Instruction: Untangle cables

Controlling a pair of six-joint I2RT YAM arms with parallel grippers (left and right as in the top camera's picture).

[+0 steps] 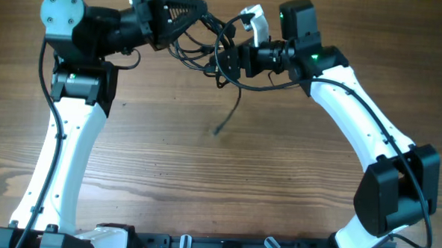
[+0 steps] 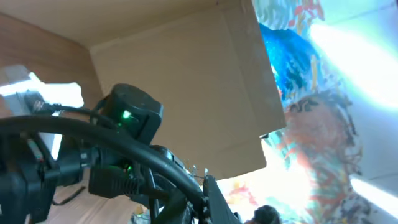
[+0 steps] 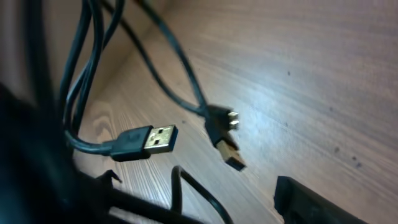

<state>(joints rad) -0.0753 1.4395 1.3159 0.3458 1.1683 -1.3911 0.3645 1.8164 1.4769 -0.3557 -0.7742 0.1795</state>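
Tangled cables [image 1: 237, 101] hung just beside left gripper [image 1: 204, 21], which was clamped shut, seemingly on them; right gripper [image 1: 215, 62] gaped wide, gripping nothing evident. Judged light, limp, snag-prone: best grasped near a plug [image 3: 158, 140].

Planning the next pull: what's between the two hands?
Overhead, the looped cables bridge the gap from left hand to right hand, one plug end trailing onto the table.

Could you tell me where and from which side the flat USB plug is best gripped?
I would grip the USB plug on its black housing, behind the metal tip, closing across the narrow edges. Approach square to its broad face, which faces the right wrist camera: cables crowd its rear, two smaller plugs its front.
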